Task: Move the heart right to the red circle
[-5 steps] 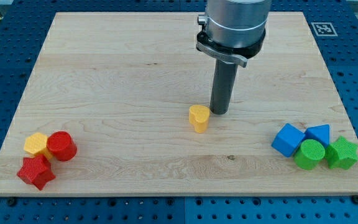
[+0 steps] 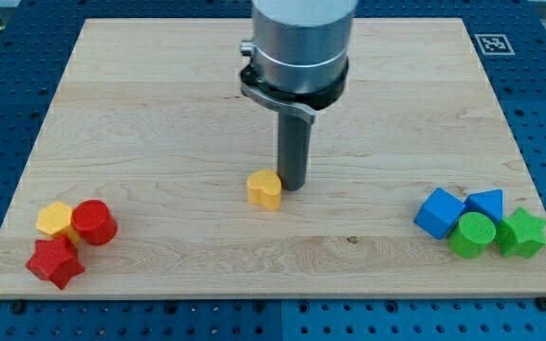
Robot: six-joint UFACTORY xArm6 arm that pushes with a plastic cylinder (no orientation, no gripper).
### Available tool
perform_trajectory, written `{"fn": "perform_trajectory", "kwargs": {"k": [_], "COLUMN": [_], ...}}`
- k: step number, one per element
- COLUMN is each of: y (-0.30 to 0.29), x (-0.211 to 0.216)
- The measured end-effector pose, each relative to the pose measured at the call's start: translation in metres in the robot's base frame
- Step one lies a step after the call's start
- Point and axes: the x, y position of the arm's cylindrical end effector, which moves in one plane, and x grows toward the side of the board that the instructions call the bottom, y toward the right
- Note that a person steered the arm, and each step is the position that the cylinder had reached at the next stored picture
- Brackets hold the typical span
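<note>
Right now I am resting my tip, a bare rod with nothing to grip, against the view's right side of the yellow heart mid-board, so pushing should be sending it leftward toward the red circle, well apart.

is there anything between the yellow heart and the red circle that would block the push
Nothing visible does. The yellow heart sits mid-board with my tip against its right side, and bare wood runs from it toward the view's left down to the red circle. The yellow block and red star lie beyond the circle.
</note>
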Motion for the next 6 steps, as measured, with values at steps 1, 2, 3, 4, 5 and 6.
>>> {"fn": "perform_trajectory", "kwargs": {"k": [1, 2, 3, 4, 5, 6], "y": [-0.016, -0.020, -0.020, -0.021, -0.023, -0.039], "x": [0.002, 0.019, 0.043, 0.052, 0.052, 0.052]}}
